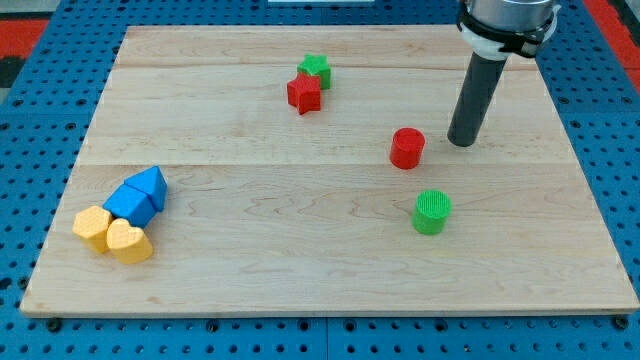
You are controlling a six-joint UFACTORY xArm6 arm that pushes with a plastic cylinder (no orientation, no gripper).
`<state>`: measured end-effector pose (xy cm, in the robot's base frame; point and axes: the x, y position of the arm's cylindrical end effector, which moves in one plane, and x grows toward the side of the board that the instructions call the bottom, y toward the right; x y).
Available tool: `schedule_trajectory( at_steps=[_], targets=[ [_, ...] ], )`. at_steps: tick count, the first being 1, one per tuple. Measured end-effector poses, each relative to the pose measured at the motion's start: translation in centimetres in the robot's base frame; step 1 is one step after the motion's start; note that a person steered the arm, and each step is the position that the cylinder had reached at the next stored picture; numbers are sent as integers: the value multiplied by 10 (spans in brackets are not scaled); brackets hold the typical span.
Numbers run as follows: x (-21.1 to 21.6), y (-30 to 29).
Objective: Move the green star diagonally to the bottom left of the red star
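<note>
The green star (316,69) lies near the view's top centre, touching the red star (304,94) on the red star's upper right. My tip (461,141) rests on the board at the view's right, far to the right of and below both stars. It stands just right of a red cylinder (407,148).
A green cylinder (432,212) stands below the red cylinder. At the lower left, a blue triangle (149,183) and a blue block (129,204) crowd a yellow hexagon (92,228) and a yellow heart (128,242). The wooden board (330,280) lies on a blue pegboard.
</note>
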<state>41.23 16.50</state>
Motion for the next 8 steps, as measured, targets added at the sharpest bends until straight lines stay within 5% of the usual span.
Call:
schedule_trajectory(
  at_steps=[3, 5, 6, 7, 8],
  targets=[
    [6, -83],
    [-3, -39],
    [-106, -88],
    [-142, -107],
    [-106, -123]
  ],
)
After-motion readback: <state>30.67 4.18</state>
